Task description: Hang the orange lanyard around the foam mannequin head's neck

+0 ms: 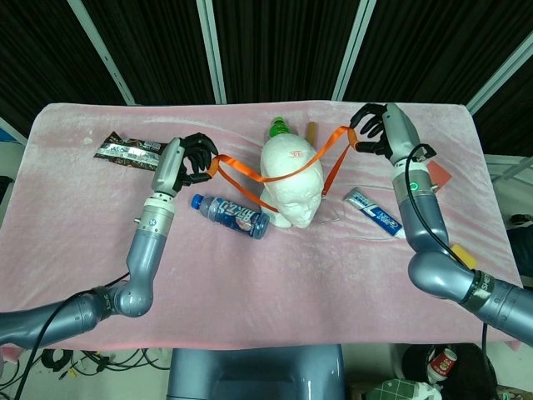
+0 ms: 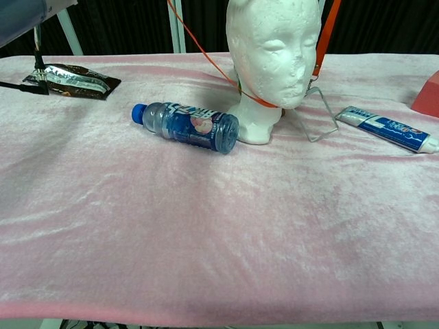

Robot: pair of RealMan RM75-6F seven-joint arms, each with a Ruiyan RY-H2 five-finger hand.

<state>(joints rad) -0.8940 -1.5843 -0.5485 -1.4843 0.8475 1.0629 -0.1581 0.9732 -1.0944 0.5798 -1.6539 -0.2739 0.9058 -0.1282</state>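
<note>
The white foam mannequin head (image 1: 292, 185) (image 2: 273, 51) stands at the table's middle back, facing me. An orange lanyard (image 1: 250, 177) (image 2: 321, 41) is stretched across the top of its crown, with one strand passing under the chin (image 2: 257, 101). My left hand (image 1: 190, 158) holds the strap's left end. The right end is gripped by my right hand (image 1: 376, 129), raised at the back right. A clear badge holder (image 2: 319, 122) hangs from the strap by the head's right side, its lower edge touching the cloth. Neither hand shows in the chest view.
A blue water bottle (image 1: 231, 214) (image 2: 185, 126) lies against the head's base on the left. A toothpaste tube (image 1: 376, 214) (image 2: 388, 129) lies to the right. A dark snack packet (image 1: 127, 151) sits far left. A green bottle (image 1: 279, 128) and a brown stick (image 1: 311, 131) stand behind the head.
</note>
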